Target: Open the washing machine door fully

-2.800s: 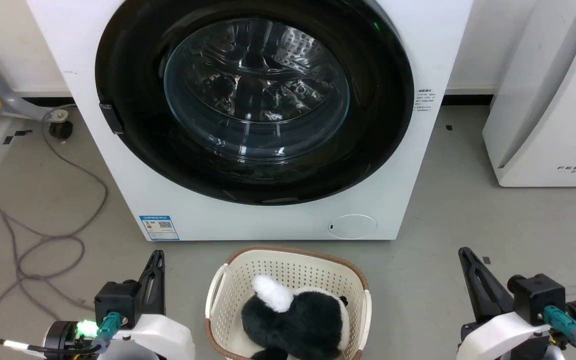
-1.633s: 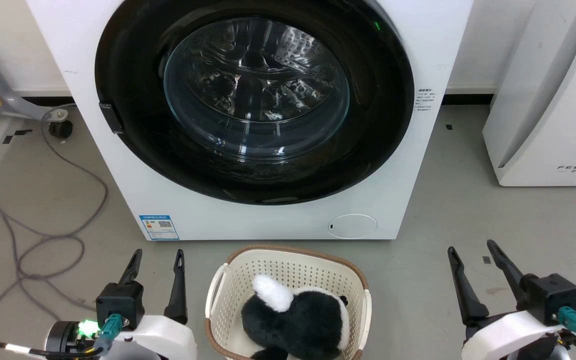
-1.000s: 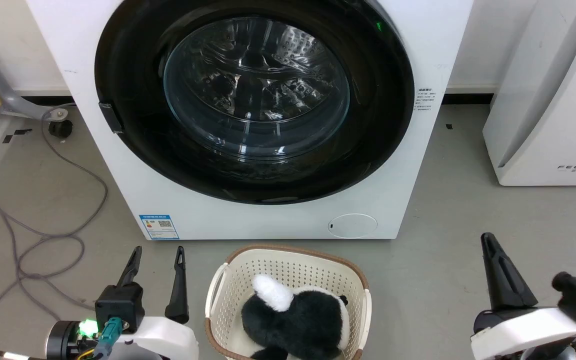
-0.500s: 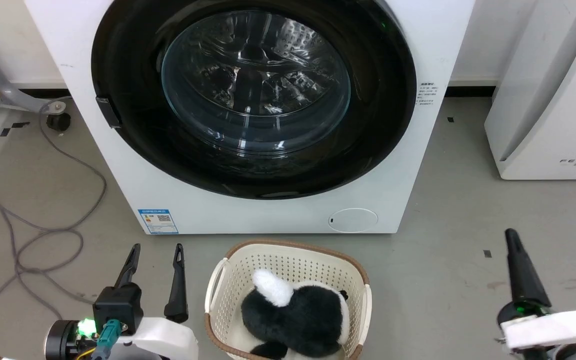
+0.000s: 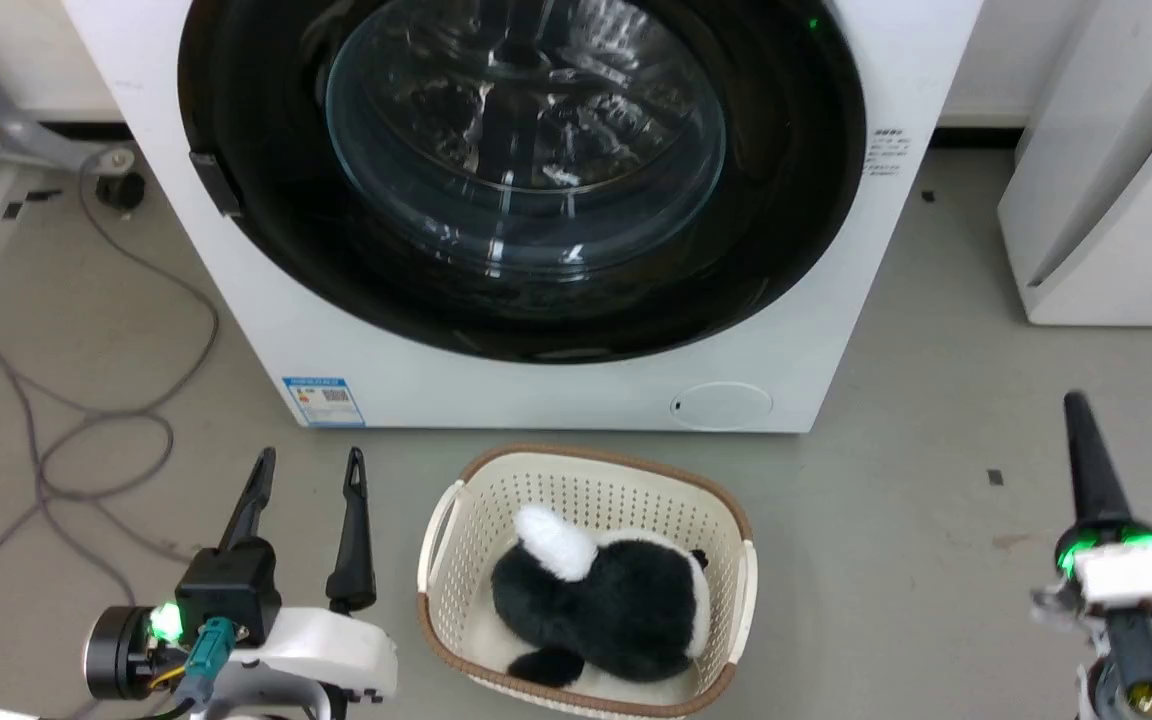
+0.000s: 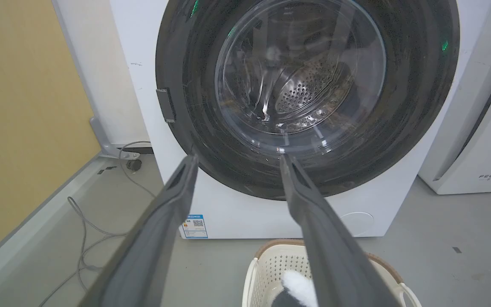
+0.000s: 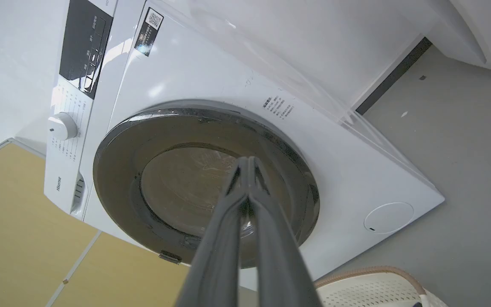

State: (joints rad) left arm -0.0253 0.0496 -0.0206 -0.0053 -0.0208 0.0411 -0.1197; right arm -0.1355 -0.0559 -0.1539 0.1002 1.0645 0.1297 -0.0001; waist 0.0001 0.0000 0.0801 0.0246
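The white washing machine (image 5: 556, 385) fills the top of the head view, blue label at its lower left. Its round glossy black door (image 5: 776, 240) lies flush against the front, closed, with the clear glass bowl in the middle and a small dark latch tab on its left rim. The door (image 6: 411, 106) and the steel drum behind the glass appear in the left wrist view; the right wrist view sees the door (image 7: 117, 170) tilted. My left gripper (image 5: 308, 465) is open, low at the left, well short of the machine. My right gripper (image 5: 1076, 405) is shut, empty, at the lower right.
A cream laundry basket (image 5: 441, 540) with a black-and-white plush toy (image 5: 606, 600) sits on the floor just before the machine, between my arms. Grey cables (image 5: 86, 440) loop on the left floor. A white appliance (image 5: 1126, 200) stands at the right. A yellow panel (image 6: 19, 119) lines the left.
The left gripper opened from shut and stayed open. The right gripper opened, then shut again and turned edge-on. The head camera moved closer, shifting the whole picture.
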